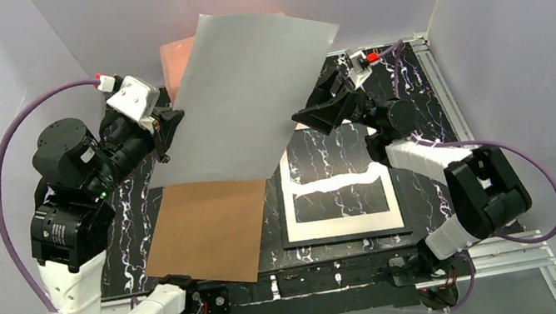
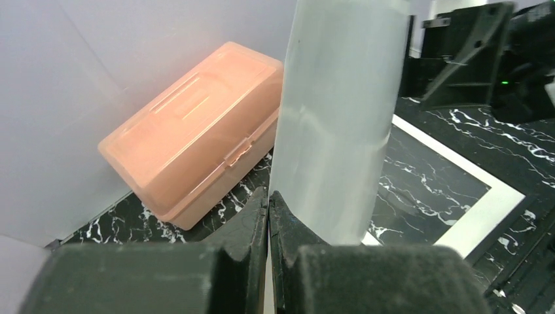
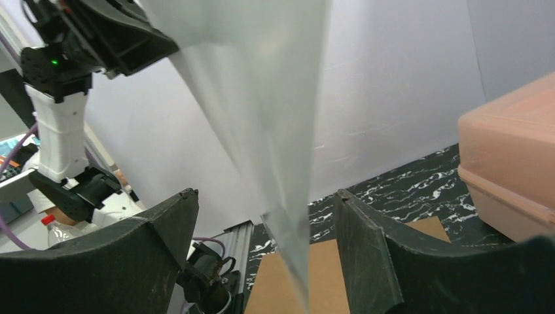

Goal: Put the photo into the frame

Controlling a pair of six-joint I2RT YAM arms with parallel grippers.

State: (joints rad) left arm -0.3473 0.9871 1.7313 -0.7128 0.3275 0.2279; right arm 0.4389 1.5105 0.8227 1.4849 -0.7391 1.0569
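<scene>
We find the left gripper [image 1: 167, 128] clenched on the lower left edge of the photo [image 1: 248, 94]. In the left wrist view its fingers meet with only the sheet between them. The photo hangs tilted in the air above the table, its plain white back towards the overhead camera, its printed face not visible to us.

The right gripper [image 1: 317, 117] stands released, jaws wide apart on either side of the photo's right-hand corner. We cannot tell whether either finger touches the paper.

The table [image 1: 126, 231] is black with white marble veining. The frame [image 1: 347, 239] lies flat on it before the right arm, with a white mat sheet [image 1: 344, 222] inside its outline. A brown backing board [image 1: 202, 232] lies flat just left of the frame, partly beneath the raised photo. A peach plastic box [image 2: 196, 131] sits closed at the back. Plain pale walls [image 1: 522, 17] enclose the table on three sides.
</scene>
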